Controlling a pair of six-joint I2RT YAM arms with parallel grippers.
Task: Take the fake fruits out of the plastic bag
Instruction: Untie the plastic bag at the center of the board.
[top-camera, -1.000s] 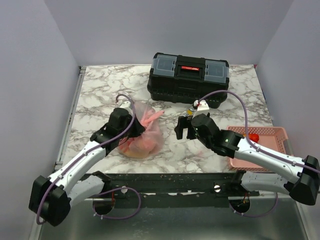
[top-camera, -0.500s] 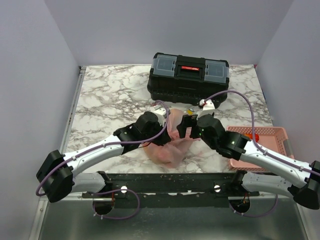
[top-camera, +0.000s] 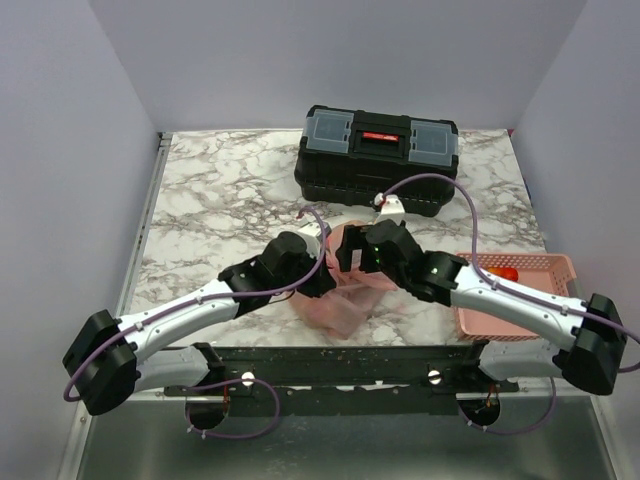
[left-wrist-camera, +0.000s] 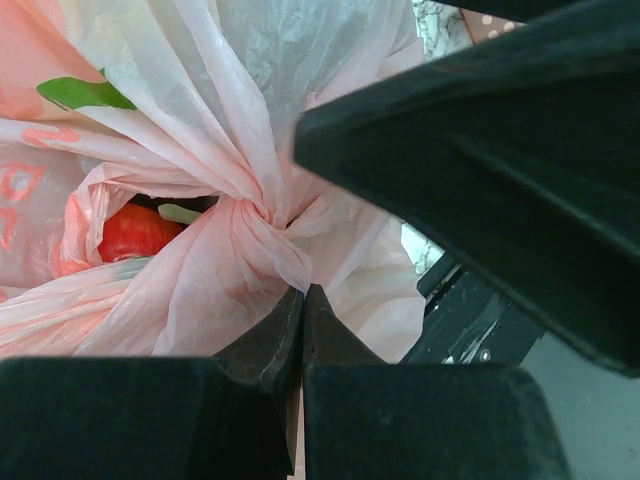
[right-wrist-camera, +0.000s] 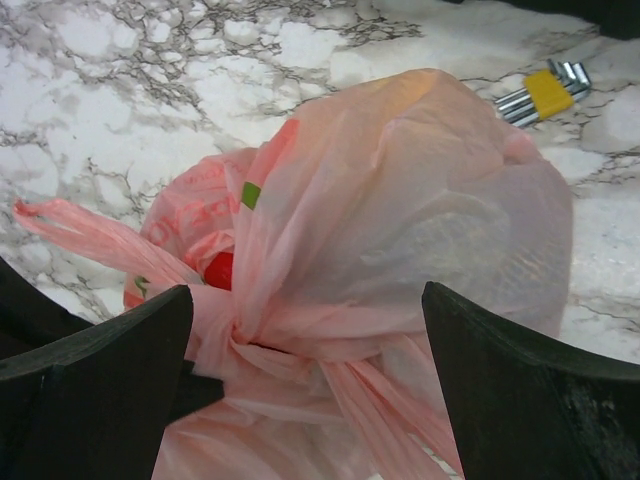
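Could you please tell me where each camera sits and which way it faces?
Top external: above, behind the bases, looking down on the marble table; left arm and right arm show.
Left wrist: on the left arm, facing the knot of the thin crinkled pink plastic bag; the left gripper pinches it.
Right wrist: looking down on the bag; the right gripper's open fingers flank it.
Both wrist views share the knot and a red fake fruit.

Reaching in low from the left, elbow bent, with the left claw (top-camera: 320, 284) pinched tight on the plastic bag (top-camera: 335, 306). Reaching in from the right too, wrist turned toward the middle, with the right claw (right-wrist-camera: 308, 296) spread wide. Both claws very near each other over the counter (top-camera: 215, 190).
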